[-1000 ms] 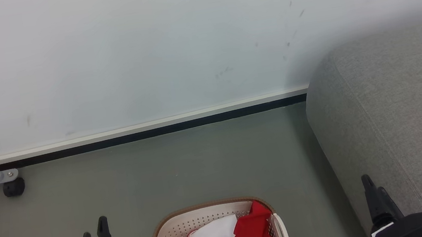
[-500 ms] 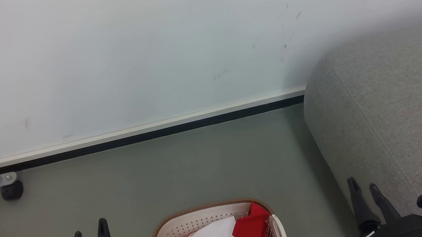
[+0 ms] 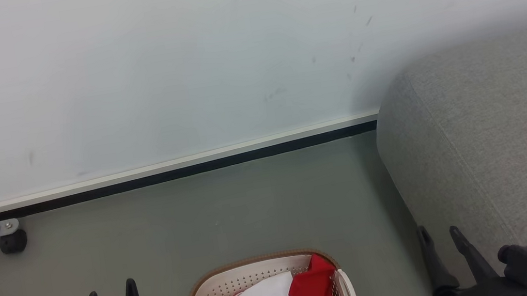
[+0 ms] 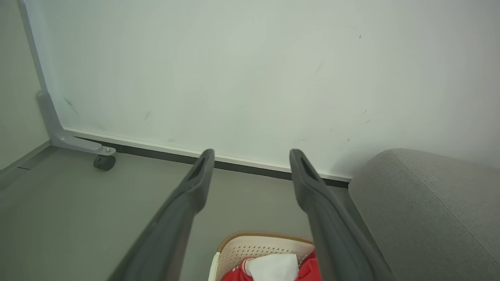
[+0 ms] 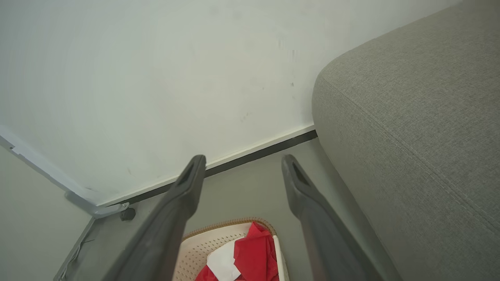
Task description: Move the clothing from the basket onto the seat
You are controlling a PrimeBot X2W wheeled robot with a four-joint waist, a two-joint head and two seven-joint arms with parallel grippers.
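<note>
While the wall is seen rising behind the basket, the grey seat is found to the basket's right, parted from it by a strip of floor. The red-and-white clothing is heaped inside the basket. The left gripper is held left of the basket, the right gripper right of it beside the seat; both are spread, nothing gripped. A black caster is seen far left of the basket.
</note>
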